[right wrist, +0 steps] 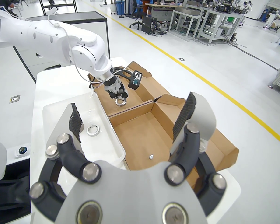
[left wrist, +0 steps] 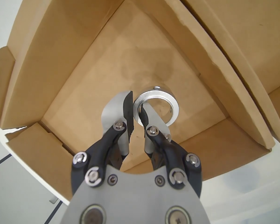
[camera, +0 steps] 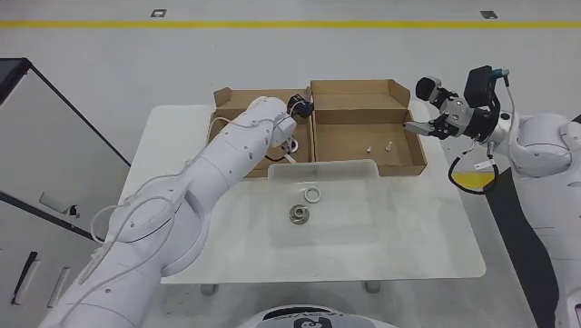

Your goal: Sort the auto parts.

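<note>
My left claw pinches a metal collar over the left box at the worktop's far edge, right claw spread empty; two fasteners are boxed, a ring and disc wait in the tray.

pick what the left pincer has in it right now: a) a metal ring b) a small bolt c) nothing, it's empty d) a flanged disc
a, the left pincer is clamped on the wall of a metal ring, one finger inside the ring and one outside, over the floor of a cardboard box.
</note>
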### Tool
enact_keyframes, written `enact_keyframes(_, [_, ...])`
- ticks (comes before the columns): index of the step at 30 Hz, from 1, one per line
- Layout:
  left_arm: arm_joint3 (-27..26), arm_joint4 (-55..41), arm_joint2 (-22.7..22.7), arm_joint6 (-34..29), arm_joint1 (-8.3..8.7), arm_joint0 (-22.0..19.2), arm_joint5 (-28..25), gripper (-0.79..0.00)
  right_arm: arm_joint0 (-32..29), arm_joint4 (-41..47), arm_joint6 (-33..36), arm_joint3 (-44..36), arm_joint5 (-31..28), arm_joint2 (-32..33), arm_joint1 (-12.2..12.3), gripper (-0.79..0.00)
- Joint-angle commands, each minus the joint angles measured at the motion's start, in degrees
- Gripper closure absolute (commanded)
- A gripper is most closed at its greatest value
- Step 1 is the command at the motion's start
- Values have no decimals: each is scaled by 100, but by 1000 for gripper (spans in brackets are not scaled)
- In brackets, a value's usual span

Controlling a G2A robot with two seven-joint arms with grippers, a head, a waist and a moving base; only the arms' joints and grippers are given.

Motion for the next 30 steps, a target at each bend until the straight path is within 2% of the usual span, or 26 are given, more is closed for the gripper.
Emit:
enact_keyframes(1, [188,57,37,13,-99,-6,12,0,0,0,0,0,0,0,0,-785])
enact_keyframes(14, [1011,265,106,224,-564,-12,32,0,0,0,0,0,0,0,0,-785])
enact_keyframes(15, [1057,267,101,235,-592,-17,35,-40,0,0,0,0,0,0,0,-785])
enact_keyframes(16, [1102,273,97,233,-619,-22,28,-185,0,0,0,0,0,0,0,-785])
enact_keyframes(17, [1144,282,95,232,-645,-29,27,-277,0,0,0,0,0,0,0,-785])
enact_keyframes(18, [1185,287,90,239,-669,-35,24,-536,0,0,0,0,0,0,0,-785])
enact_keyframes(20, [1262,290,73,273,-714,-50,25,-739,0,0,0,0,0,0,0,-785])
enact_keyframes(22, [1327,365,84,313,-752,-81,38,-785,0,0,0,0,0,0,0,-785])
enact_keyframes(30, [1569,415,3,368,-844,-211,56,-785,0,0,0,0,0,0,0,-785])
